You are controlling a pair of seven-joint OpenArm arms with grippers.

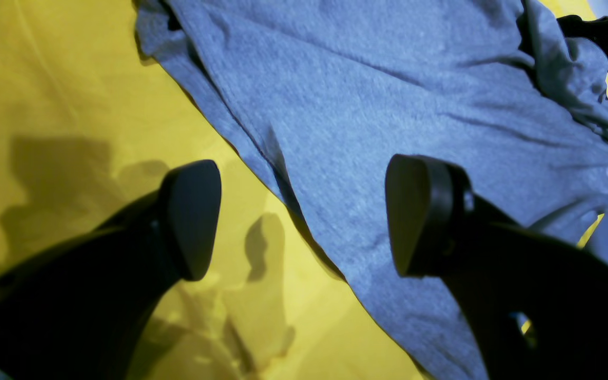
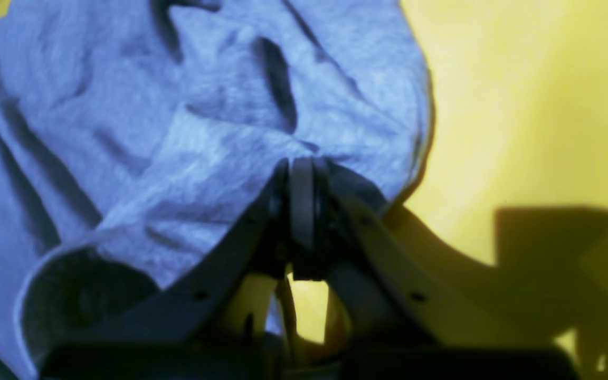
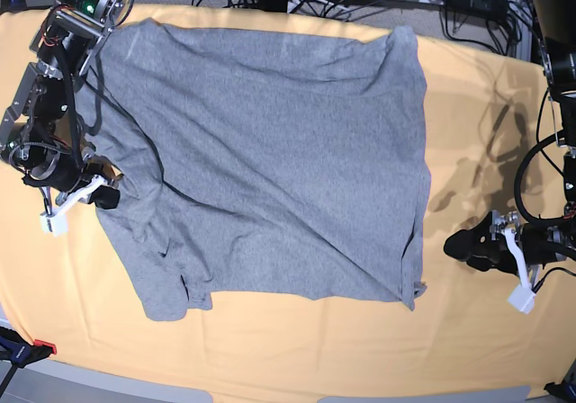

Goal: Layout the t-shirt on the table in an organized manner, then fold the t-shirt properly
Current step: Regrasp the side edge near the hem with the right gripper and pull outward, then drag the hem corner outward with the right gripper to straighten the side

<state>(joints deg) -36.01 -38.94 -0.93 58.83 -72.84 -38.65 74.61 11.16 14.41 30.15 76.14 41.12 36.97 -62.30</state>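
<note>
Base view shows the t-shirt (image 3: 270, 151) spread mostly flat across the middle of the tabletop (image 3: 288, 349), one sleeve bunched at the left edge. The right gripper (image 2: 301, 163) is clamped on that rumpled edge, probably to pull it straight. At right, the left gripper (image 1: 304, 216) hangs wide apart, empty, beside the hem. Soft heathered knit wrinkles over smooth yellow cloth.

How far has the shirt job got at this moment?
Mostly spread: the t-shirt lies open on the table, though its side near the right gripper is bunched and wrinkled. In hand: that gripper is shut on a pinch of shirt fabric, while the left gripper is open beside the opposite edge, holding nothing. Left: smoothing that side, then all the folding; no fold is made yet.
</note>
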